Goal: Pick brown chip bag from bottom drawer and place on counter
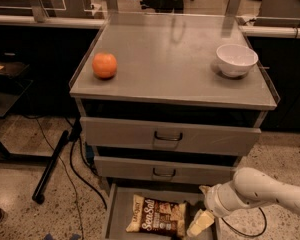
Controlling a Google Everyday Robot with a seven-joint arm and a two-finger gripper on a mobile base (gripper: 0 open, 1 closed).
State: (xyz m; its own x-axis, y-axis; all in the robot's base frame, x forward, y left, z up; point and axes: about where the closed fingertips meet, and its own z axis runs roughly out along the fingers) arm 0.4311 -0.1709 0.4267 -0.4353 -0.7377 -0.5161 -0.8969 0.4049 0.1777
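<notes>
1. The orange (104, 65) sits near the left edge of the counter (175, 44). A bag dropped close to it could nudge it, and the thin raised edge may not stop a roll.
2. The bottom drawer (113, 209) is pulled out at floor level, and its left wall is just beside the bag, so there is little room to slide that way.
3. The brown chip bag (157, 216) lies flat on the drawer floor, label up. It looks crinkly, so a shallow pinch could slip off.
4. The gripper (200, 223) is low in the drawer at the bag's right edge – it's open, can't tell if it's touching. Nothing is lifted. Risk: a straight rise could clip the lower drawer front (165, 171) just behind, so the bag probably needs drawing outward first.
5. The bowl (236, 59) is on the right of the counter. The wide bare middle between orange and bowl looks like the safest drop spot – the arm's sweep could hit the bowl.
</notes>
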